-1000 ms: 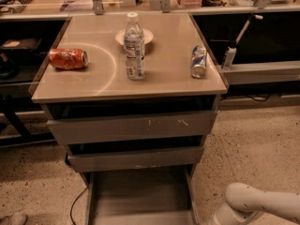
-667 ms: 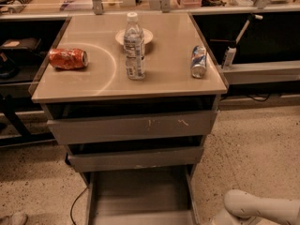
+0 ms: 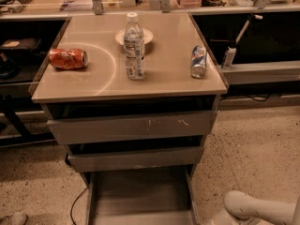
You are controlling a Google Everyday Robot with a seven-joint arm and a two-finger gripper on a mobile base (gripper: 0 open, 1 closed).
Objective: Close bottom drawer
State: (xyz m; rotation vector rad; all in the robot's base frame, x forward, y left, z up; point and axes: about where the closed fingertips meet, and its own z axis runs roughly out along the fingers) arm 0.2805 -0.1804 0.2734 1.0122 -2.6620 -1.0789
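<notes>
The bottom drawer [image 3: 140, 196] is the narrowest and lowest of three grey metal drawers. It stands pulled far out toward me, its shallow tray open and bare, its low front panel at the frame's bottom edge. Above it sit the mid-width drawer [image 3: 136, 159] and the widest drawer [image 3: 131, 126] with pale scratch marks, both slightly out. Only a white rounded part of my arm [image 3: 255, 209] shows at the bottom right, to the right of the bottom drawer. The gripper itself is out of view.
On the cabinet's tan top [image 3: 98, 86] lie an orange can [image 3: 68, 58] on its side, an upright water bottle [image 3: 134, 46], a white bowl [image 3: 143, 34] behind it and a blue can [image 3: 198, 61]. A black cable [image 3: 75, 205] runs on the speckled floor at left. Dark shelving flanks both sides.
The white arm part at the bottom right has sunk lower and slid slightly left in the frame. The drawers and the things on top have not moved.
</notes>
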